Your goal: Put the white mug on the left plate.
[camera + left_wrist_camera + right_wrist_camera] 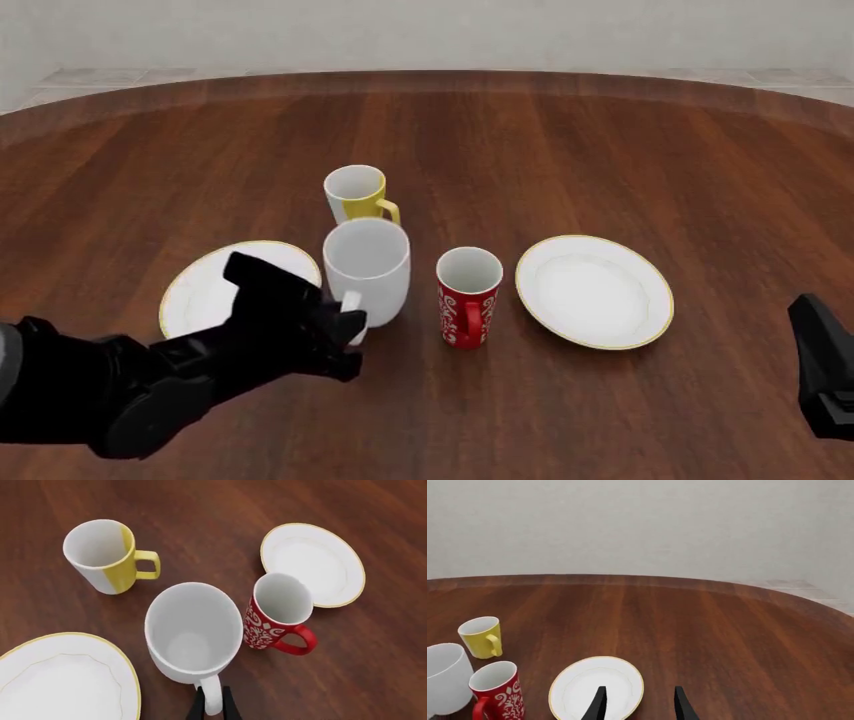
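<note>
The white mug (367,268) stands upright between the left plate (200,290) and a red patterned mug. Its handle (210,695) points toward my left arm. My left gripper (213,709) has a black finger pressed on each side of that handle, shut on it; in the front view the gripper (350,328) sits at the mug's near side. I cannot tell whether the mug is off the table. The wrist view shows the mug's empty inside (193,630) and the left plate (67,680) beside it. My right gripper (639,707) is open and holds nothing, off to the right of the other plate.
A yellow-and-white mug (356,195) stands just behind the white mug. The red mug (469,297) is close on its right. The twin plate (594,290) lies further right. My right arm (825,370) is at the front view's right edge.
</note>
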### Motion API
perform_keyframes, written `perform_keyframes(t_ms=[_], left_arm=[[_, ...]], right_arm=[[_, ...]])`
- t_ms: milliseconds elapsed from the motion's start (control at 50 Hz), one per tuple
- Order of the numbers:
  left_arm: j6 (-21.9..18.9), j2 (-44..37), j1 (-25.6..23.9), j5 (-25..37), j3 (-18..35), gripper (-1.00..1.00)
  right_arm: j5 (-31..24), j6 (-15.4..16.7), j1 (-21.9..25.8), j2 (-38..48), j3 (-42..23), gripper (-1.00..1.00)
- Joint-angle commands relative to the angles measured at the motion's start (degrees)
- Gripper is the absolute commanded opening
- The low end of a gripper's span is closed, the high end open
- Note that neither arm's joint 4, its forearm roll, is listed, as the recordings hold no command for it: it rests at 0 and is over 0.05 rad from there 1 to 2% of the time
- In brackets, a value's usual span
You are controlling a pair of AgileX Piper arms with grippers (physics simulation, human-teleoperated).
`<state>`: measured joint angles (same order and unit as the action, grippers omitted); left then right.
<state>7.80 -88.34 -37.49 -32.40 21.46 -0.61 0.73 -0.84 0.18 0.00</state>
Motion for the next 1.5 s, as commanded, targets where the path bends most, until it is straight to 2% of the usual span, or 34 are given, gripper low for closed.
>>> perform_keyframes(t_ms=[20, 160, 500, 1000, 1500], left_arm=[[-0.77, 3.03, -0.44, 1.12, 0.00, -1.00], [-0.69, 4.88, -0.11, 2.41, -0.14, -1.00], [-1.67, 15.63, 2.00, 9.73, -0.03, -1.00], [-2.09, 24.89, 3.48, 16.54, 0.14, -1.00], [-2.63, 34.48, 11.22, 23.40, -1.31, -1.00]], right_arm=[[0.11, -0.01, -0.06, 0.02, 0.00, 1.00], [0.13, -0.07, -0.05, -0.06, 0.00, 1.00], [0.20, -0.16, -0.14, -0.05, 0.00, 1.00], [-0.03, 0.03, 0.03, 0.03, 0.00, 1.00], [-0.03, 0.10, 0.24, 0.06, 0.00, 1.00]])
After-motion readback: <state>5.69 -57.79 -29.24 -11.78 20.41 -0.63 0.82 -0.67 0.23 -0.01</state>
